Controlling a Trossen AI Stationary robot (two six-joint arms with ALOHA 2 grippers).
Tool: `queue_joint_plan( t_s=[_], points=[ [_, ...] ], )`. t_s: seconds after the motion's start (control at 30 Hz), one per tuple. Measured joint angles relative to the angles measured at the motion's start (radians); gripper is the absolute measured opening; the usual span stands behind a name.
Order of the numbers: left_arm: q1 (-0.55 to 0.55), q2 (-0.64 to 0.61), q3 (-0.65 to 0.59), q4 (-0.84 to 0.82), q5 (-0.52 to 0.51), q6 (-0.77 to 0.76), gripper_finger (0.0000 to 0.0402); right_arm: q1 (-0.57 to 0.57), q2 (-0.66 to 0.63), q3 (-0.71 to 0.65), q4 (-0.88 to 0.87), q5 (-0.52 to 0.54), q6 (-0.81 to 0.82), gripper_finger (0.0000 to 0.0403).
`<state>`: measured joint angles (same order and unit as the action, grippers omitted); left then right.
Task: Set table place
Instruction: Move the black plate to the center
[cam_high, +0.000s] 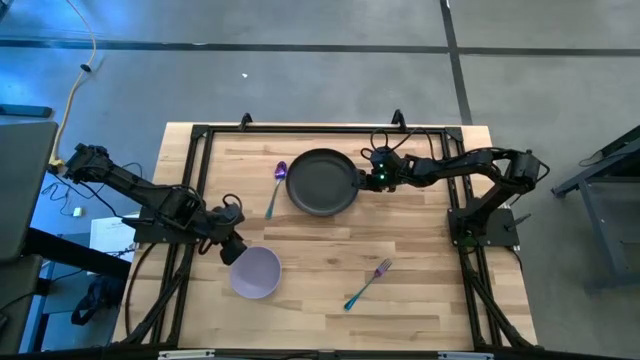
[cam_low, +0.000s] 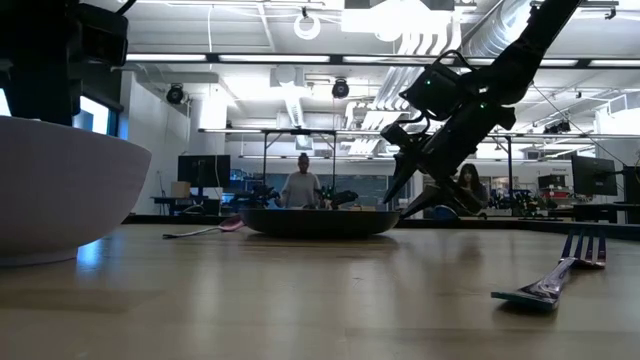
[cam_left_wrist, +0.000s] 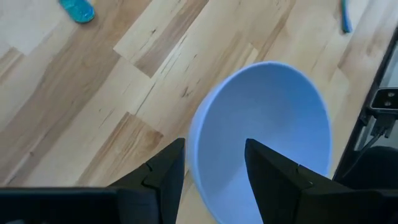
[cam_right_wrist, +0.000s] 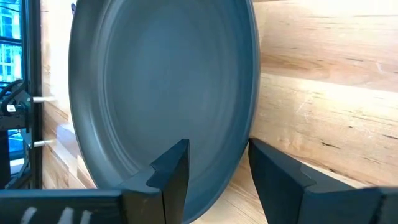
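Jaws of only one gripper straddle a rim, left gripper (cam_high: 236, 252) above the lavender bowl (cam_high: 255, 272), right gripper (cam_high: 366, 180) on the dark grey plate (cam_high: 321, 182), neither visibly clamped yet, so closing and lifting looks next.

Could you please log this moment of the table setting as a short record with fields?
plate: far centre of the table
spoon: just left of the plate
bowl: near left
fork: near centre, lying apart
left gripper: open above the bowl's rim
right gripper: open astride the plate's right rim
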<state>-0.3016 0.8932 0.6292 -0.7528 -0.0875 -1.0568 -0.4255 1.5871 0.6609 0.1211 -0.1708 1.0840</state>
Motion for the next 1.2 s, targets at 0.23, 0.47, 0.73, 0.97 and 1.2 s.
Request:
queue_joint_plan(
  t_s=[0.23, 0.47, 0.73, 0.97, 1.2],
  points=[
    [0.0, -0.005, 0.075, 0.075, -0.036, 0.114, 0.0156, 0.0, 0.0, 0.0, 0.0, -0.011, 0.0, 0.0155],
    [0.0, -0.006, 0.279, 0.072, -0.233, 0.361, 0.0156, 0.0, 0.0, 0.0, 0.018, -0.017, 0.016, 0.0155],
    [0.0, -0.006, 0.456, 0.071, -0.267, 0.563, 0.0156, 0.0, 0.0, 0.0, 0.02, -0.023, 0.023, 0.0155],
    [0.0, -0.006, 0.477, 0.066, -0.267, 0.579, 0.0156, 0.0, 0.0, 0.0, 0.021, -0.023, 0.023, 0.0155],
    [0.0, -0.005, 0.477, 0.061, -0.273, 0.579, 0.0156, 0.0, 0.0, 0.0, 0.029, -0.023, 0.034, 0.0155]
  ],
)
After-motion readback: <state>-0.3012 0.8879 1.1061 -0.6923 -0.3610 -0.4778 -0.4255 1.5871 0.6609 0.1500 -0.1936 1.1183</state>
